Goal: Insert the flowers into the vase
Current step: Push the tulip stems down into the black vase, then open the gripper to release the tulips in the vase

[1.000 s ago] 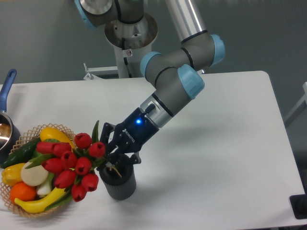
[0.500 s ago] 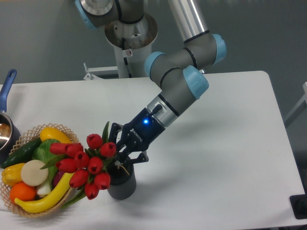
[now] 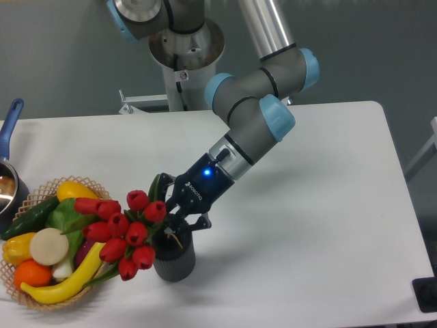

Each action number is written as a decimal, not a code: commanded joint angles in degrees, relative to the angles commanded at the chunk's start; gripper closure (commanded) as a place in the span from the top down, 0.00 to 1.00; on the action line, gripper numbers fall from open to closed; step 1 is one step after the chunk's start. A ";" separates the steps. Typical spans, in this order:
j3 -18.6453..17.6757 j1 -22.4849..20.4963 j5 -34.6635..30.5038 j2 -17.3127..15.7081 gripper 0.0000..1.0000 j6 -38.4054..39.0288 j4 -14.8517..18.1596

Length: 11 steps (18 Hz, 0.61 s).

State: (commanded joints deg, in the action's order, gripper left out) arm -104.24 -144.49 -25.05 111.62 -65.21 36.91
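Your gripper [image 3: 172,217] is clamped on the tulip bunch [image 3: 121,232] by its stems, right above the vase [image 3: 175,254] mouth; the buds lean left so the stems can slide in.

- The stems of the flowers [image 3: 123,232] are hidden behind the gripper [image 3: 172,220].
- The vase [image 3: 175,254] mouth is largely covered.
- The pan [image 3: 8,179] is cut off by the left edge.
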 joint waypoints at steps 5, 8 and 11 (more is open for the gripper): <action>-0.62 -0.09 0.00 -0.18 0.67 0.00 0.00; -0.79 -0.26 0.00 -0.70 0.72 0.09 0.00; -1.49 -0.88 0.00 -1.67 0.76 0.00 0.00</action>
State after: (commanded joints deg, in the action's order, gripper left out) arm -105.73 -145.37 -25.05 109.96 -65.21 36.91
